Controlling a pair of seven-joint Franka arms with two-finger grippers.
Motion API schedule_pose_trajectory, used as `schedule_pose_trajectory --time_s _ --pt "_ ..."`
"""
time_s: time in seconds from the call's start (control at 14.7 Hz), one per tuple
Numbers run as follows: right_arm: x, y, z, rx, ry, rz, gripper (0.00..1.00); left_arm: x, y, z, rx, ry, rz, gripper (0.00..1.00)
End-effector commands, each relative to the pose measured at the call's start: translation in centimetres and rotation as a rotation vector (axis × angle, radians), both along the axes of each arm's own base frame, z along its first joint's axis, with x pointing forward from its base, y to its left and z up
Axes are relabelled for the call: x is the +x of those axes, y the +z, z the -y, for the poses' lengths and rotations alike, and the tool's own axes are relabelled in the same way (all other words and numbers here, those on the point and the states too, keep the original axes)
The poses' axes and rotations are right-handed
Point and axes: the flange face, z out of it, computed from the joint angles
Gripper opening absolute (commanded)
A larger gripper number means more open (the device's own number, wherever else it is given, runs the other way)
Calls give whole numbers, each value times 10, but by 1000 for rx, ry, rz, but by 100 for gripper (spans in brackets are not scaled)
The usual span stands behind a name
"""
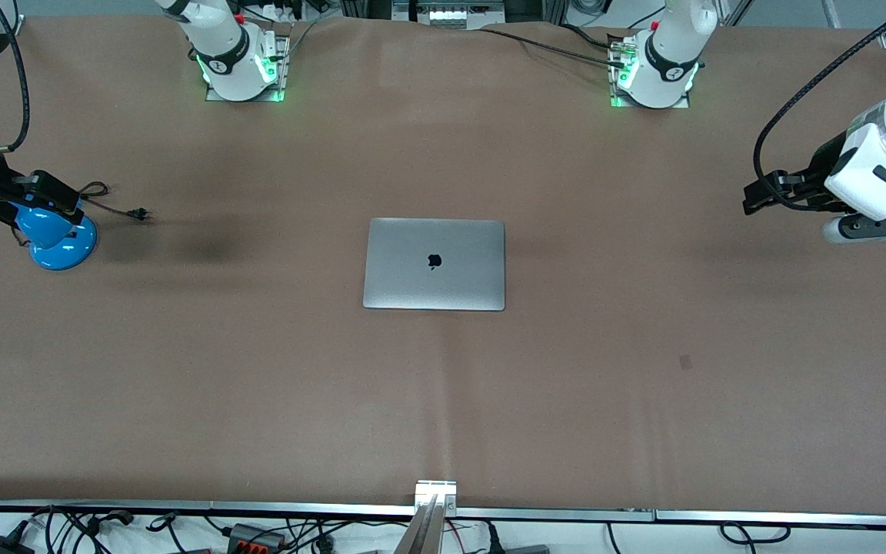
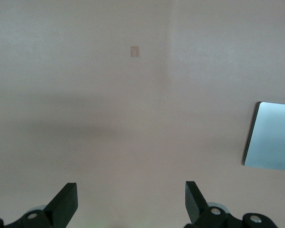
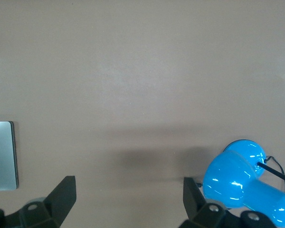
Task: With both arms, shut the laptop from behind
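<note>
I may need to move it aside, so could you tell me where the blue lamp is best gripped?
Probably at the narrower neck joining the blue lamp's round head to its base, coming straight down from above. The rounded head looks too broad and glossy for jaws. The right gripper, open, already hangs beside it; the left gripper waits open.

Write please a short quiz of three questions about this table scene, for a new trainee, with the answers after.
1. True or false: the laptop lies with its lid shut.
2. Which gripper is over the table beside the blue lamp? A) left gripper B) right gripper
3. Fill in: both grippers have their fingers ____.

Key: 1. True; the lid with its logo faces up and lies flat on the table. 2. B. 3. Open; neither holds anything, and each hangs toward its own end of the table, away from the laptop.
</note>
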Motion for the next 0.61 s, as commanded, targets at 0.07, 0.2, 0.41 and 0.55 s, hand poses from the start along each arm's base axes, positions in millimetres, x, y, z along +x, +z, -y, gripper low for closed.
schedule_pose_trajectory --time_s 0.07,0.2,0.41,0.55 --pt "0 1 1 -4 12 12 100 -5 5 -8 -1 -9 20 100" --pt "-1 3 4 -4 7 8 100 -5 5 -7 -3 -8 21 100" --pt "-3 10 1 -6 17 1 100 -6 4 -7 -3 -9 13 100" --pt "-5 10 1 -5 15 -9 100 -6 5 -3 -3 -16 15 100"
